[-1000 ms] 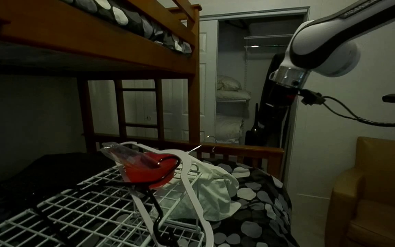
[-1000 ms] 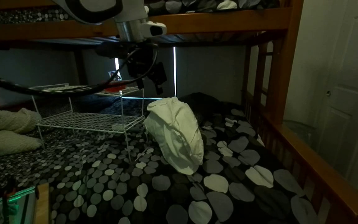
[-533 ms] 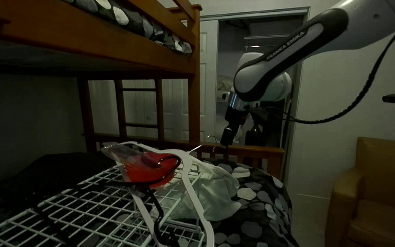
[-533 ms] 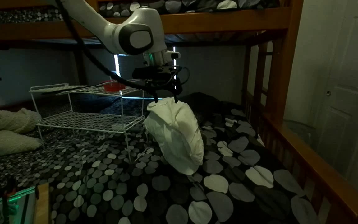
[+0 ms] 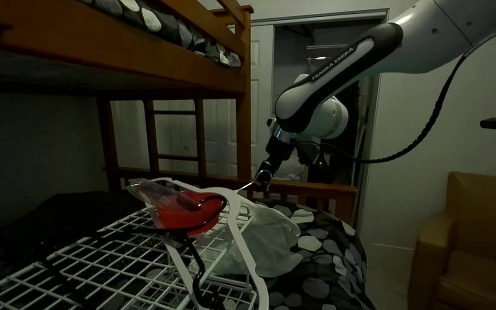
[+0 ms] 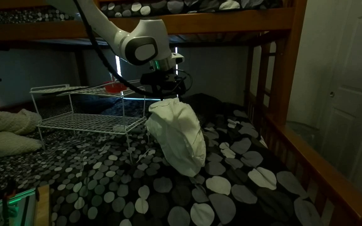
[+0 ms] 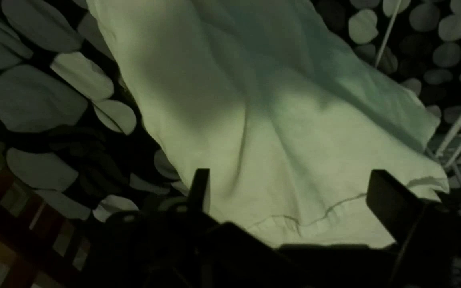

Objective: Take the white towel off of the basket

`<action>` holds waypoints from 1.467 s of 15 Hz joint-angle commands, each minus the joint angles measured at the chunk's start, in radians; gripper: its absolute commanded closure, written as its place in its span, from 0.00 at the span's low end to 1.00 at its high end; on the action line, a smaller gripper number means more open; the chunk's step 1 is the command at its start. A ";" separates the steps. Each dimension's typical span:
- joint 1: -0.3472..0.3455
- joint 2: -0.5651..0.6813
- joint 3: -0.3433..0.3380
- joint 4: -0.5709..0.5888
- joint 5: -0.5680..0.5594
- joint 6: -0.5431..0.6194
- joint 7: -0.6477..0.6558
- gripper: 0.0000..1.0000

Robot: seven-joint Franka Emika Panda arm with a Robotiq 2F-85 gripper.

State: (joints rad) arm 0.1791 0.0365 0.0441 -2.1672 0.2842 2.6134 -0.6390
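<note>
The white towel (image 5: 271, 241) is draped in a tall heap on the bed beside the wire rack. It also shows in an exterior view (image 6: 178, 135) and fills the middle of the wrist view (image 7: 274, 120). The basket is hidden or cannot be made out under the towel. My gripper (image 5: 263, 183) is at the towel's top edge. In an exterior view the gripper (image 6: 171, 98) has its fingertips hidden behind the towel's top. In the wrist view the gripper (image 7: 288, 176) is open, fingers wide apart, with the towel's hemmed edge between them. Contact cannot be told.
A white wire rack (image 6: 83, 123) stands beside the towel. It carries a red item (image 5: 187, 215) and a white hanger (image 5: 248, 254), whose hook reaches toward the gripper in view. The upper bunk (image 6: 225, 23) and wooden bed rail (image 6: 322, 175) bound the space. A cream blanket (image 6: 8, 135) lies left.
The arm has swung in and come down from high up to the towel's top. Over the last half second the fingertips have gone behind the towel's upper edge. The towel has not visibly moved.
</note>
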 commanded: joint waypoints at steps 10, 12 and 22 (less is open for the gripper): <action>-0.024 0.160 0.108 0.053 0.362 0.236 -0.281 0.65; -0.033 0.181 0.124 0.073 0.411 0.212 -0.339 0.81; -0.068 0.142 0.144 0.068 0.480 0.236 -0.432 1.00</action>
State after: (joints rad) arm 0.1540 0.2527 0.1591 -2.0757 0.6792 2.8512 -0.9958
